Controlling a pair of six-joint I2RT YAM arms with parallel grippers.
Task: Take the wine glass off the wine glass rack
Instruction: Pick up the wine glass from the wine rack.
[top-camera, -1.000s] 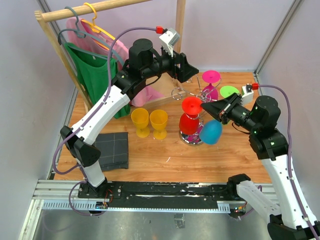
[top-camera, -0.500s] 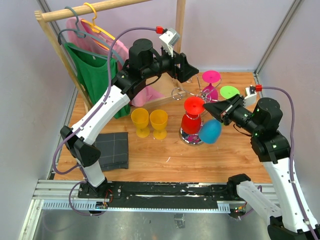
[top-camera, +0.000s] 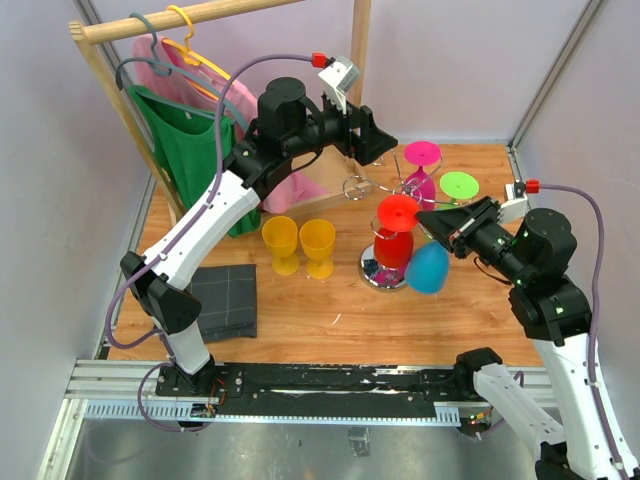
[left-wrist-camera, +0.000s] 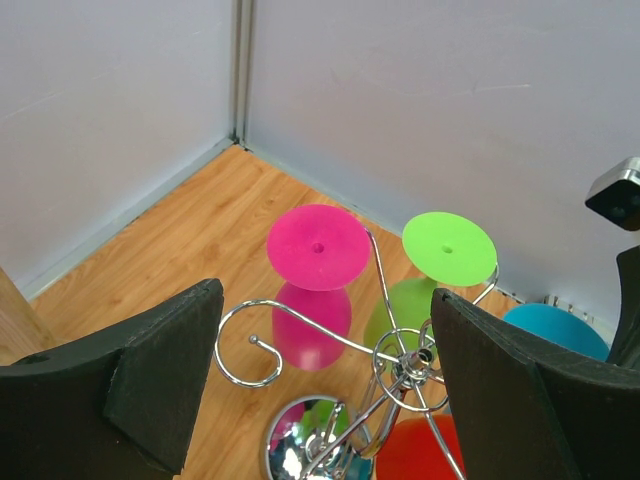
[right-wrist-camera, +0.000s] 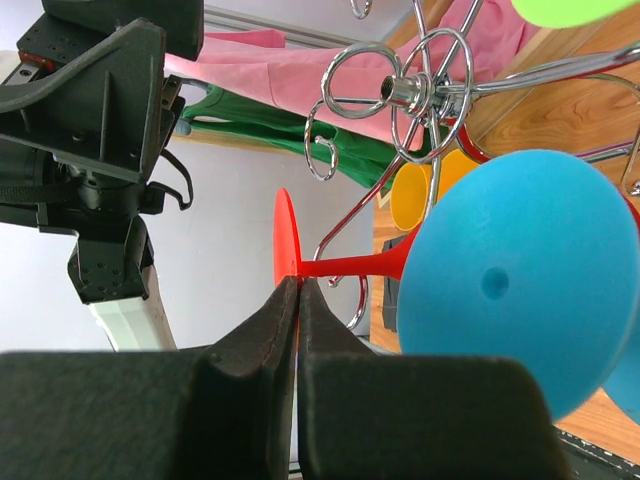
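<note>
The chrome wine glass rack (top-camera: 357, 187) stands mid-table on its mirrored base (top-camera: 372, 270); its hub also shows in the left wrist view (left-wrist-camera: 405, 355) and the right wrist view (right-wrist-camera: 410, 90). A red wine glass (top-camera: 394, 247) hangs upside down at its near side. My right gripper (top-camera: 425, 216) is shut on the rim of its flat foot (right-wrist-camera: 284, 235), and the stem (right-wrist-camera: 350, 267) runs beside a hook arm. Blue (top-camera: 428, 267), pink (top-camera: 421, 184) and green (top-camera: 459, 184) glasses hang on other arms. My left gripper (top-camera: 370, 135) is open and empty above the rack's far side (left-wrist-camera: 325, 330).
A wooden clothes rack (top-camera: 190, 15) with hangers and green (top-camera: 190, 150) and pink clothing stands at the back left. Two yellow cups (top-camera: 300, 243) stand left of the chrome rack. A dark folded cloth (top-camera: 225, 298) lies front left. Walls close in the back and right.
My right gripper has drawn back to the right with the red glass's foot in it; the red glass has shifted right, and the blue glass slightly too. The left arm has not moved.
</note>
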